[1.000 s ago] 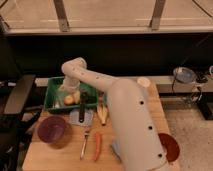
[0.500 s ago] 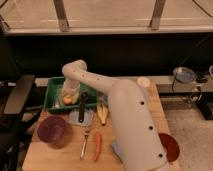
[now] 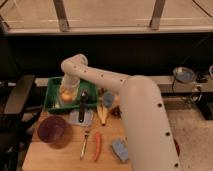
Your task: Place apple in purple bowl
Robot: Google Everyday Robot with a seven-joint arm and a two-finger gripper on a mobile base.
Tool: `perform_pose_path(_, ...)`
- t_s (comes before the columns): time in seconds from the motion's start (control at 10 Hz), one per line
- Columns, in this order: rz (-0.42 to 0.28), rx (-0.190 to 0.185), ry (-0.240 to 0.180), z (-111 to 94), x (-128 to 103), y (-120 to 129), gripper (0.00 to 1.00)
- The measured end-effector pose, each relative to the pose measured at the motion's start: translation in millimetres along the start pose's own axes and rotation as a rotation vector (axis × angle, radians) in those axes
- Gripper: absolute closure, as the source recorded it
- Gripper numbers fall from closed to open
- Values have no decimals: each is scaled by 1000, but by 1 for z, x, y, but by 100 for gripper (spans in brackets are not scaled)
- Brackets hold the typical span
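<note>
Gripper (image 3: 67,95) down inside green tray (image 3: 52,100), now right at apple (image 3: 66,96), after standing spread a second ago. Lift not started: apple still sitting low in tray, right at gripper tip. Purple bowl (image 3: 52,130) below and slightly left of gripper in view, on wooden table (image 3: 60,157), well apart, nothing in it. Black-handled utensil (image 3: 82,102) just right of gripper; carrot (image 3: 97,146) and fork (image 3: 84,145) farther down-right. Next likely: once apple is held, raise clear of tray wall, carry to bowl. Whether gripped yet, and how firmly, hard to judge.
</note>
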Motion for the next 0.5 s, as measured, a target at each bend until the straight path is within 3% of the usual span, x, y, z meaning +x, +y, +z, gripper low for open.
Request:
perform_pose_path(0.3, -149, 17, -10, -46, -37, 5, 100)
perform_pose_path(0.5, -234, -5, -42, -54, -71, 18, 100)
